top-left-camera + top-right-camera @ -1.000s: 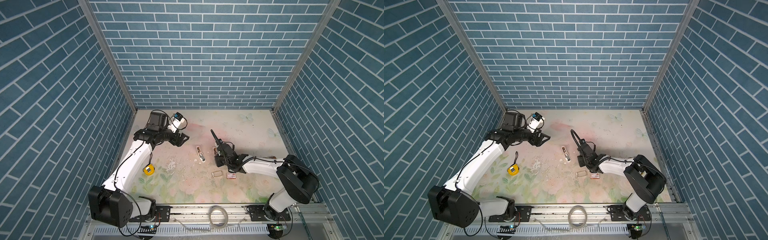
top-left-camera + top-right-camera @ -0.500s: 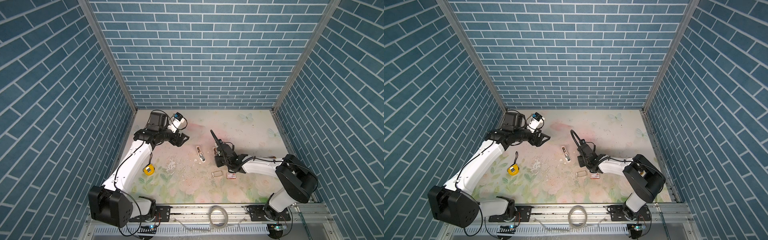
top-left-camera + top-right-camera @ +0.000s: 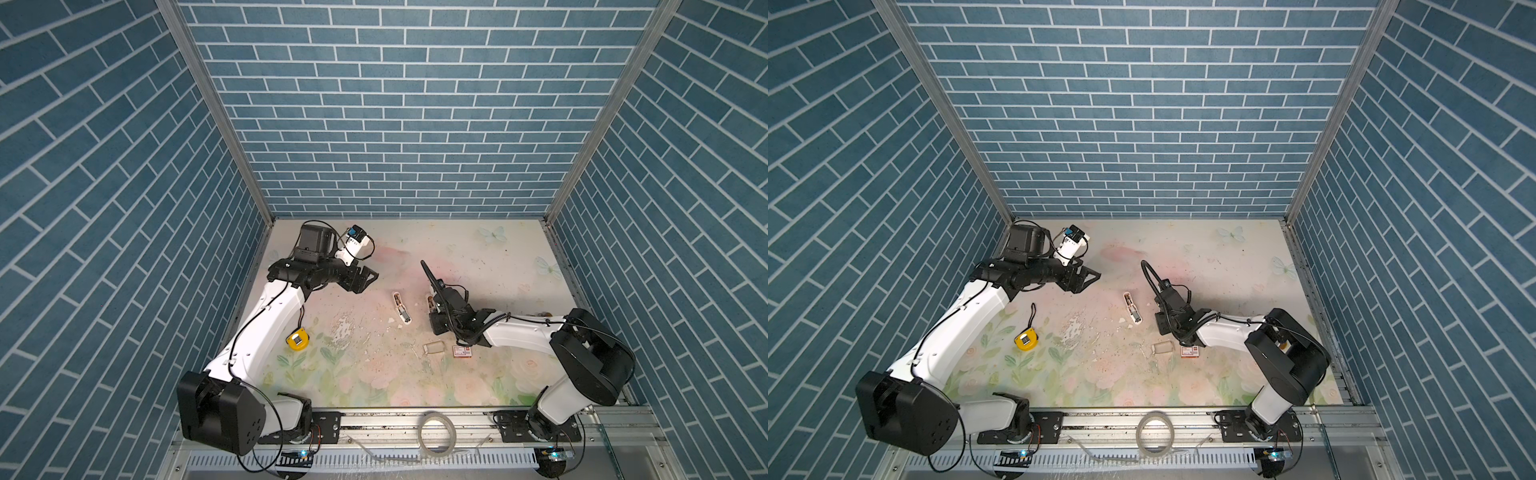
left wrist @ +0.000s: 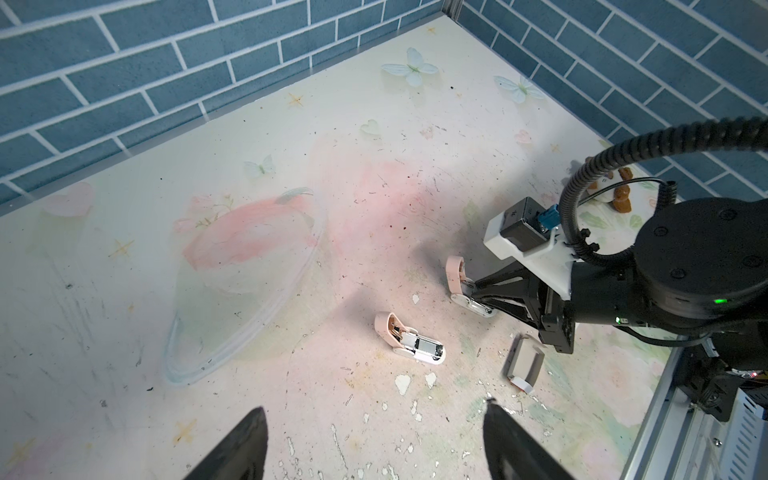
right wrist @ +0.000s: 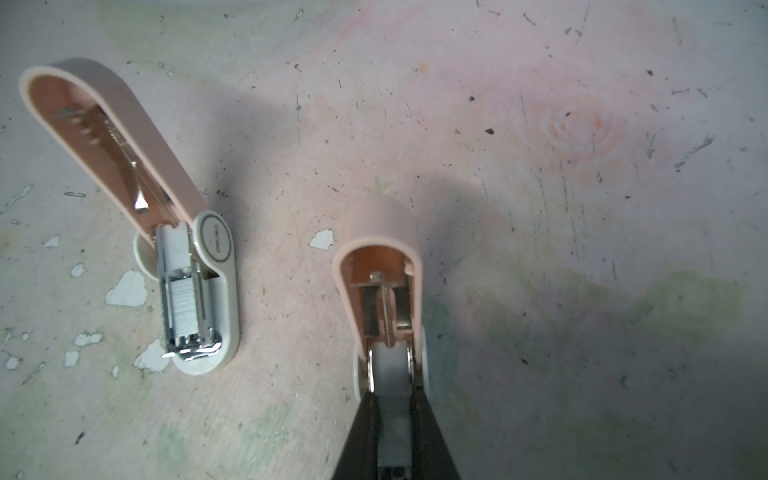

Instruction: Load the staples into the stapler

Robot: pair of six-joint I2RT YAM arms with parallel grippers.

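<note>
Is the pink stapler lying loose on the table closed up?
No: the loose stapler has its pink lid swung wide open, and a silvery strip of staples shows in its metal channel.

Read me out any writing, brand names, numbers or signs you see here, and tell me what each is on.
Nothing reads clearly.
Oval badge on the free-lying stapler: one short word, too blurred to quote.
Red-and-white box: print too small.
Yellow tape measure: label too small.
</note>
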